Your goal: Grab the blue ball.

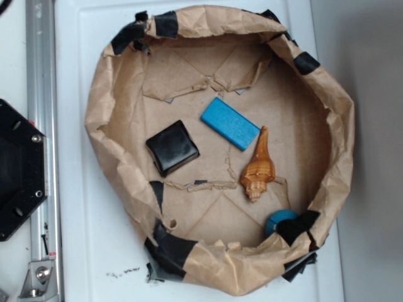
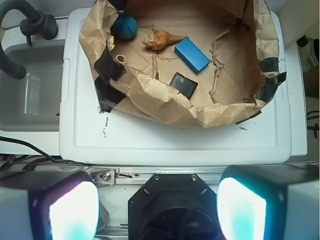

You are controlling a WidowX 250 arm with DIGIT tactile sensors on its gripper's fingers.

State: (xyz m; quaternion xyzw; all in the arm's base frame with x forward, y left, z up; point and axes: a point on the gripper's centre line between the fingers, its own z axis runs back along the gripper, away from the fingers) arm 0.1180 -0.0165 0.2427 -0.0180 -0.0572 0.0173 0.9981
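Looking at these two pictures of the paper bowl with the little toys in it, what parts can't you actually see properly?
- Blue ball: in the exterior view its lower part is hidden by the paper wall and black tape; the wrist view shows more of it.
- Black cube: in the wrist view its near edge is cut by the paper rim.
- Tool: its fingers are blurred and cropped by the bottom edge in the wrist view; absent from the exterior view.

A white lid (image 1: 75, 239) with rounded corners lies under even, soft light, flanked by a metal rail (image 1: 39, 94) on one side, a grey surface (image 1: 371, 94) on the other, and a pale recessed tub (image 2: 30, 85) in the wrist view.
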